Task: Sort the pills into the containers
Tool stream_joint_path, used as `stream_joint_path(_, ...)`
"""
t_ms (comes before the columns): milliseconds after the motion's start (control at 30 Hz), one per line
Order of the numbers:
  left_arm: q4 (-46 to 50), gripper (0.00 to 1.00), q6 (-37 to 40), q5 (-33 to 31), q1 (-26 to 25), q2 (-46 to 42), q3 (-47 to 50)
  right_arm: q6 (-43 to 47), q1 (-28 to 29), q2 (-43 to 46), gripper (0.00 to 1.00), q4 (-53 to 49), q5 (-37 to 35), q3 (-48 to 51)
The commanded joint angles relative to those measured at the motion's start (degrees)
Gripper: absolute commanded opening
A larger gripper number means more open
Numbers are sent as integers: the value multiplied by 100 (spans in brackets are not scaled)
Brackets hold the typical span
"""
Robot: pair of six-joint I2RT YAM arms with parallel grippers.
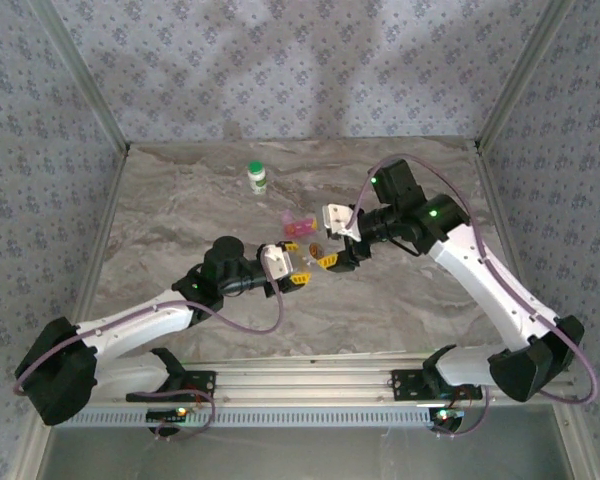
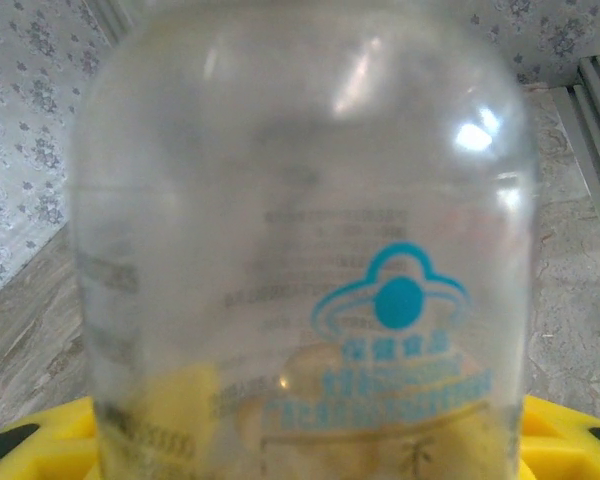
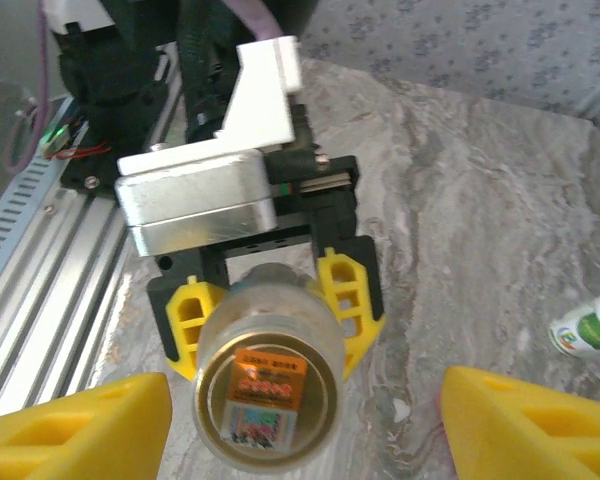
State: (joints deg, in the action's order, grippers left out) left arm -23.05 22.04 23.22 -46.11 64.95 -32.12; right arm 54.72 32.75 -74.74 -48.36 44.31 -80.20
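- Left claw [image 3: 268, 325] is clamping a clear vial [image 3: 268, 400] by its sides, with one yellow finger [image 3: 185, 330] pressing on each flank; the jaws are standing partly closed around it.
- In the right wrist view, the vial's labelled lid is pointing at the camera.
- In the left wrist view, a blue cloud-shaped logo is showing on the vial wall and blurred yellowish contents are sitting low inside.
- Right claw [image 3: 305, 390] is standing wide open and holding nothing; its fingers are flanking the vial's lid with a gap on each side.
- Both claws are meeting near the middle of the marbled worktop [image 1: 180, 220].
- A pink pill case [image 1: 298, 224] is lying just beyond the claws.
- A white bottle [image 1: 257, 177] with a green cap is standing farther back, apart from the case.
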Motion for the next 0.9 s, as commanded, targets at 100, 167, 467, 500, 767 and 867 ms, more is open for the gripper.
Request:
stream_joint_path(100,-37,0,67,199,38,-145,17,525,200,-265,70,-625,90,-303)
stream_joint_path(167,-35,0,62,205,32,-141,8,530,248,-326,69,-657,-8,-319)
stream_joint_path(467,-43,0,37,171,34,-159,-22,294,406,-327,43,-468,-405,-159)
stream_joint_path(500,-42,0,42,128,35,-158,-31,164,449,-282,40,-363,-463,-72)
stream_joint_path(767,-47,0,219,-266,39,-116,-262,-2940,715,245,29,1166,-1452,1239)
stream_joint_path(867,-162,0,287,-380,32,-89,-328,-4694,689,323,32,1690,-2024,1607)
